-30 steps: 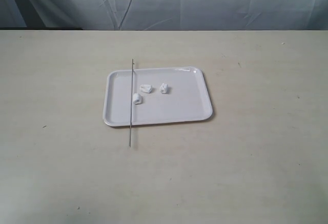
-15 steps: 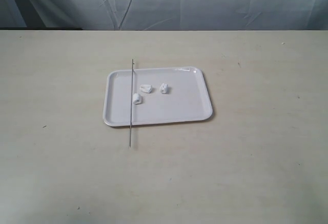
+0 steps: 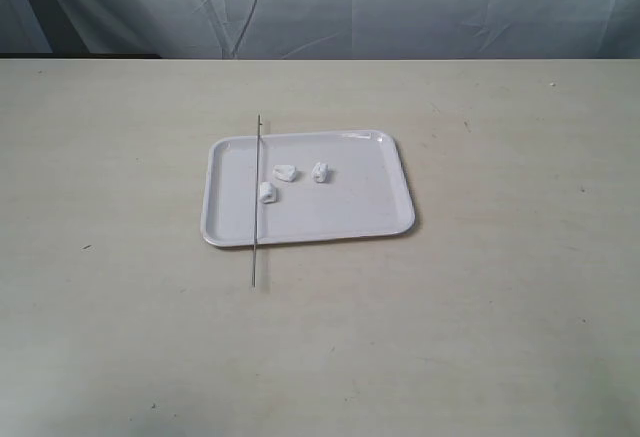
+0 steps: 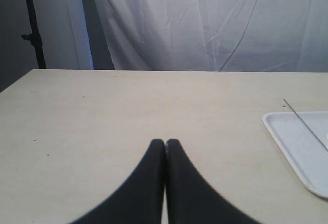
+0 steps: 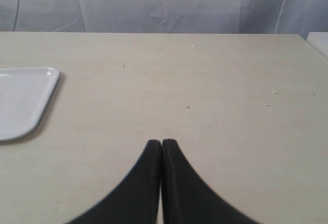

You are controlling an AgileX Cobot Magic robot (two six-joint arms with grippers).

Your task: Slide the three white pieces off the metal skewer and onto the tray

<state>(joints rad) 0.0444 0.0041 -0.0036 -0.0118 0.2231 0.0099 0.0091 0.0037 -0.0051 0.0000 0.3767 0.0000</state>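
Observation:
The white tray lies mid-table. Three white pieces rest loose on it: one touching or right beside the metal skewer, another and a third further right. The bare skewer lies straight across the tray's left part, both ends sticking past the rim. Neither arm shows in the exterior view. My left gripper is shut and empty over bare table, with the tray's corner and skewer tip far off. My right gripper is shut and empty too, away from the tray corner.
The beige table stretches wide around the tray. A wrinkled white curtain hangs behind the far edge. A dark stand pole rises beyond the table in the left wrist view.

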